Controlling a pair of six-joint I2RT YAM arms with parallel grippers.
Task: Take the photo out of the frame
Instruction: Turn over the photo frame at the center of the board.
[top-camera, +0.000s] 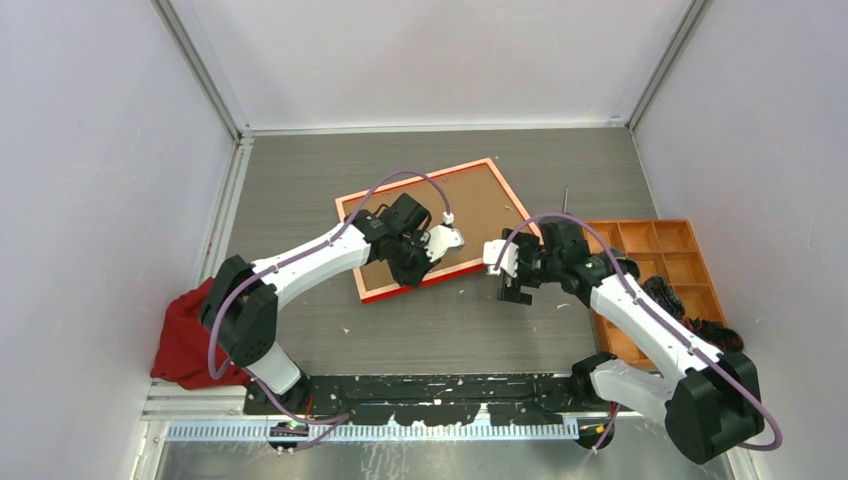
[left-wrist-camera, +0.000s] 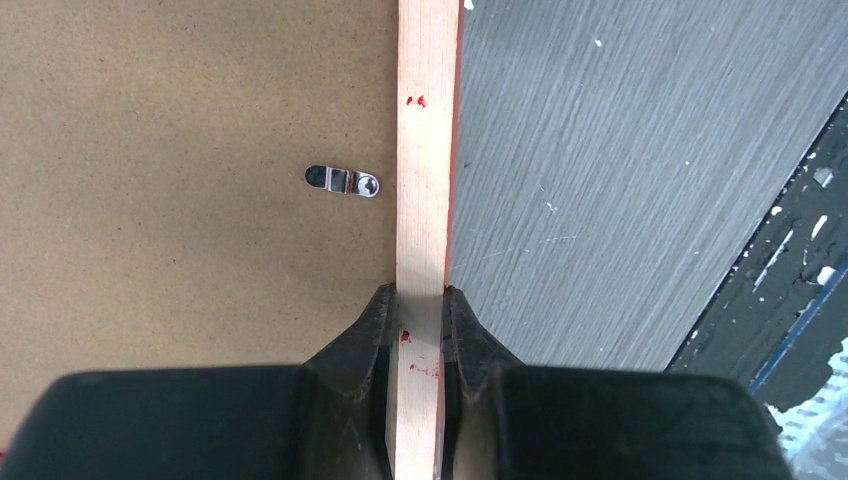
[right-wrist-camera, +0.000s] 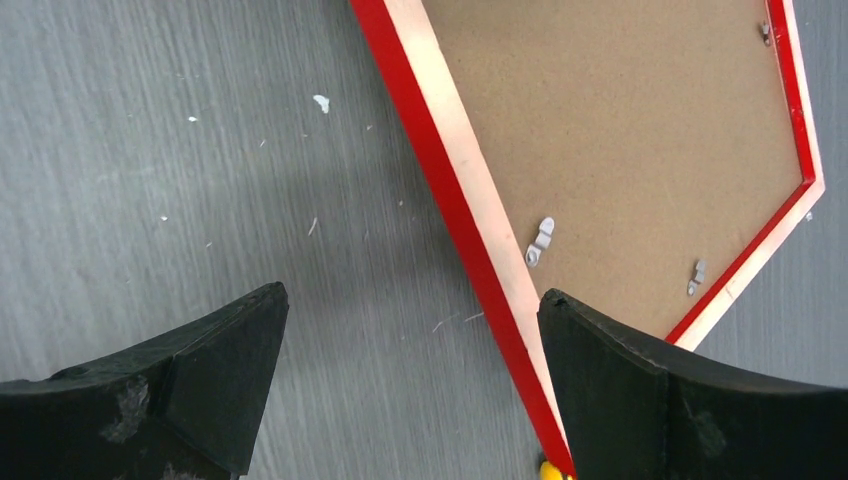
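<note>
The frame (top-camera: 415, 178) lies face down mid-table, its brown backing board (top-camera: 480, 205) up inside a pale orange rim with a red outer edge. The photo is hidden under the board. My left gripper (top-camera: 428, 265) is shut on the frame's near rail; the left wrist view has both fingers (left-wrist-camera: 375, 320) pinching the pale rail (left-wrist-camera: 425, 150), with a metal turn clip (left-wrist-camera: 343, 181) on the board beside it. My right gripper (top-camera: 515, 288) hangs open just off the frame's right corner. In its view (right-wrist-camera: 410, 300) the red rail (right-wrist-camera: 450, 210) runs past the right finger (right-wrist-camera: 620, 370), untouched.
An orange compartment tray (top-camera: 690, 245) stands at the right, with black cables (top-camera: 700, 325) in its near cells. A red cloth (top-camera: 185, 340) lies by the left arm's base. A thin dark rod (top-camera: 565, 200) lies behind the right gripper. More clips (right-wrist-camera: 540, 240) (right-wrist-camera: 697, 275) sit on the board.
</note>
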